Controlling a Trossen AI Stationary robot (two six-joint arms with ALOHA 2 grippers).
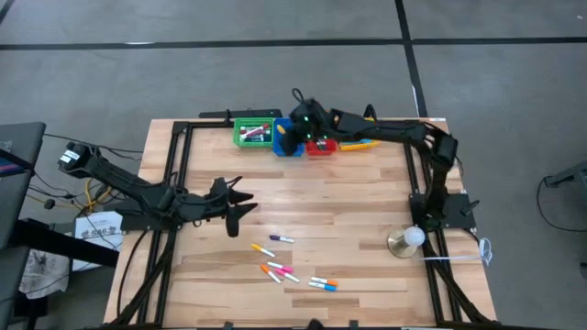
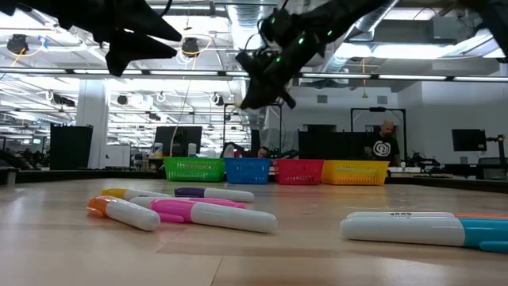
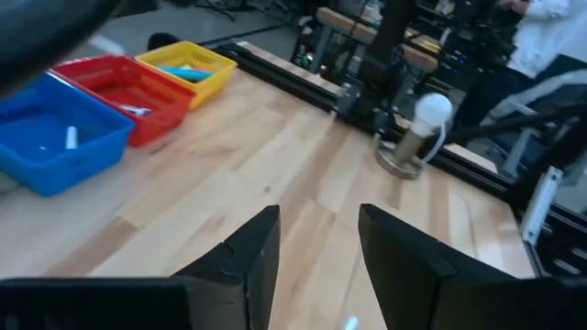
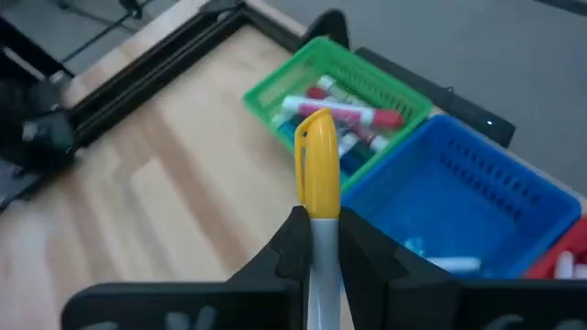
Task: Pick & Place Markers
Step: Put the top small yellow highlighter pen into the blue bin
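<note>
Yellow-capped marker [image 4: 317, 174] clenched in right gripper [image 4: 317, 240] — above blue bin [image 4: 477, 203], green bin [image 4: 337, 101] alongside.

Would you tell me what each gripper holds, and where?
The right gripper pinches a yellow-capped marker by its white barrel below the cap; the left gripper is open, empty.

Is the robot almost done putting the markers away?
Not yet. Several markers already lie in the green bin, and the blue bin holds at least one. Right now the right gripper is shut on a yellow-capped marker above the green and blue bins. The left gripper waits open over the table. A bunch of loose markers is left on the table to collect.
</note>
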